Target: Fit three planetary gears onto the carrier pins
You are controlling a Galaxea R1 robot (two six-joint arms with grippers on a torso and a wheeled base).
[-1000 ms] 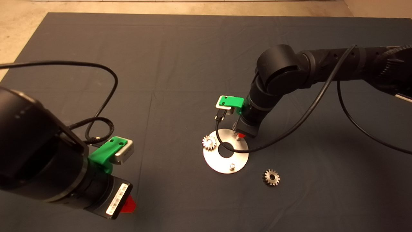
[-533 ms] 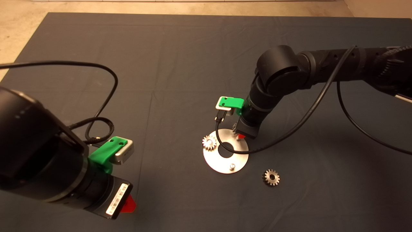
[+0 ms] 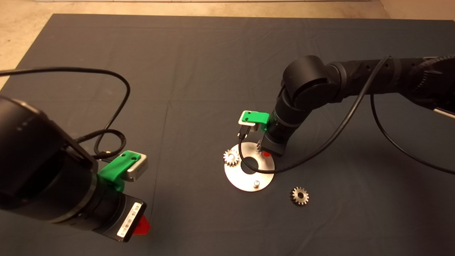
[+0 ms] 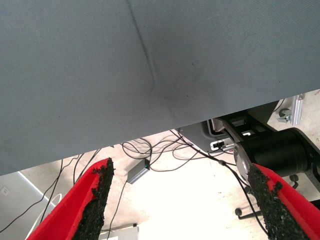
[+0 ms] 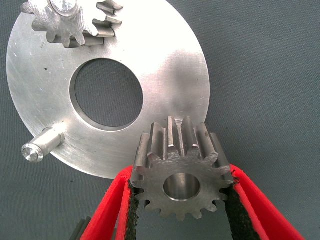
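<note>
Tabletop [image 3: 213, 64]: dark mat with faint creases, pale floor showing past its far edge.
Left arm: parked at the lower left of the head view, cable looping behind it.
Left hand [image 4: 182, 200]: fingers [image 4: 97, 197] spread wide, nothing between them; it hangs past the mat edge, with floor, loose cables and a black wheeled base in its wrist view.
Right arm: reaches in from the right, wrist bent down over the far rim of the disc.
Right hand [image 5: 181, 200]: pinching 1 gear by its teeth, 1 pad on each side.
Disc [image 3: 245, 179]: flat, round, silver, large hole in the middle; lies on the mat near centre.
Held gear [image 5: 181, 172]: bore faces the wrist camera, over the disc's rim on the right arm's side; whether it sits on a pin cannot be told.
Mounted gear [image 3: 231, 157]: seated on a pin at the disc's left edge in the head view.
Loose gear [image 3: 299, 196]: flat on the mat, near the disc's lower right, apart from it.
Bare pin [image 3: 255, 183]: stands upright on the disc's near side, no gear on it.
</note>
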